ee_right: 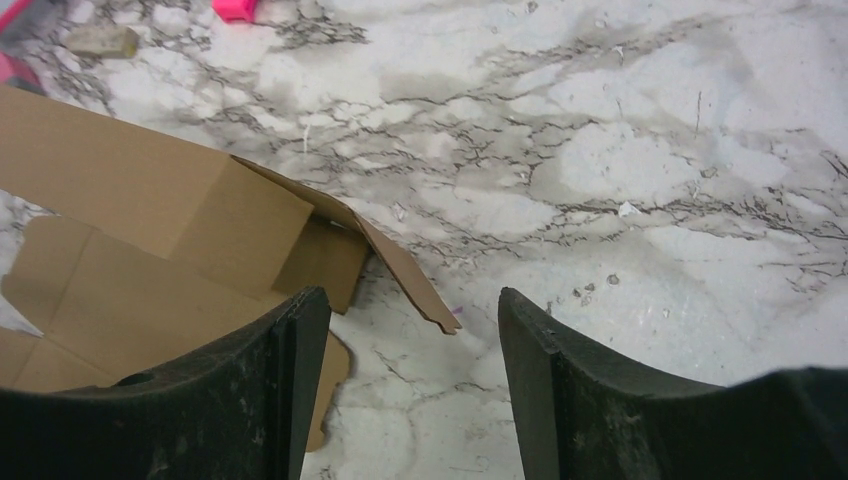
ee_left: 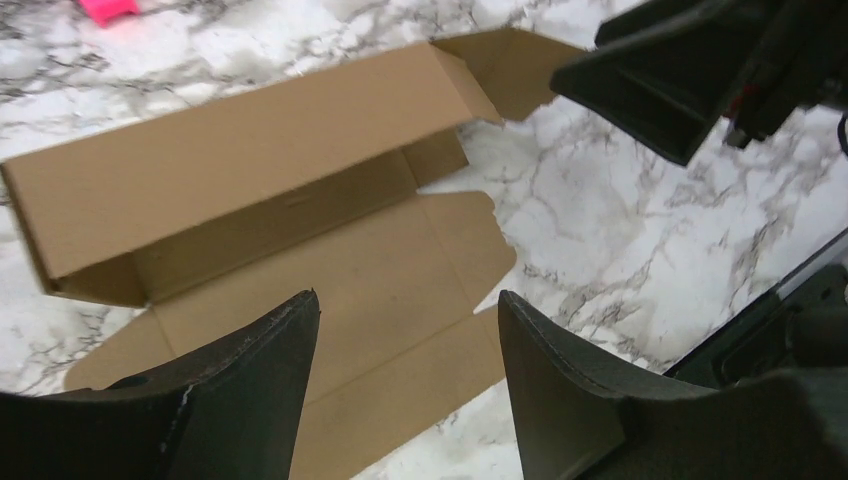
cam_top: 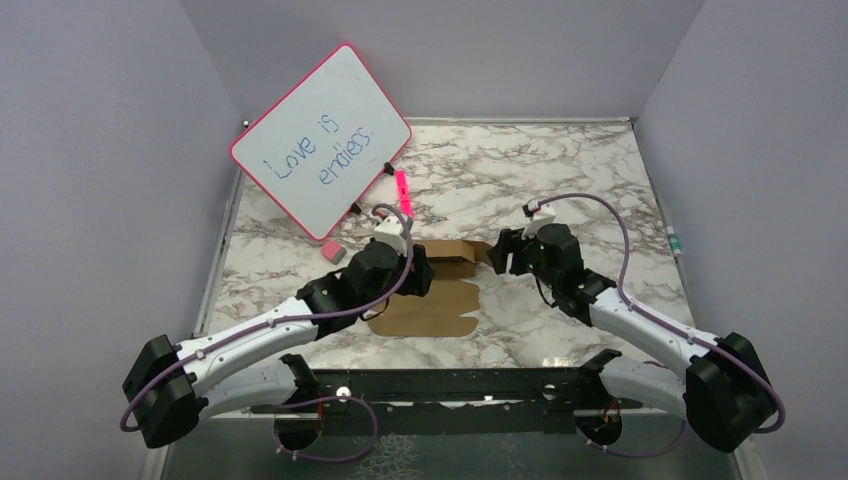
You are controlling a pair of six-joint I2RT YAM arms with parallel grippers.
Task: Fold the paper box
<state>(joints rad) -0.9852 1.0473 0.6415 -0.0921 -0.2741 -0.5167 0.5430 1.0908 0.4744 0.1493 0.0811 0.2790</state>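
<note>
Overhead, the marbled table (cam_top: 560, 180) is filling most of the frame, and a pink-rimmed whiteboard (cam_top: 320, 140) is leaning tilted in the upper left, carrying blue handwriting. The paper box (cam_top: 430, 305) is lying at the centre of the frame, partly folded. Its near panel with rounded tabs is resting flat on the table, while its far long panel is standing up and tipping over it, and an end flap at the right is sticking out raised. The left claw (ee_left: 405, 300) is hanging over the flat panel, its fingers standing wide apart and gripping nothing. The right claw (ee_right: 412, 295) is hovering just right of the raised end flap, likewise spread wide, with the flap's tip showing between its fingers. A pink marker (cam_top: 403, 192) is lying above the box near the whiteboard's lower corner, and a small pinkish block (cam_top: 333, 252) is sitting on the table left of the left claw.
</note>
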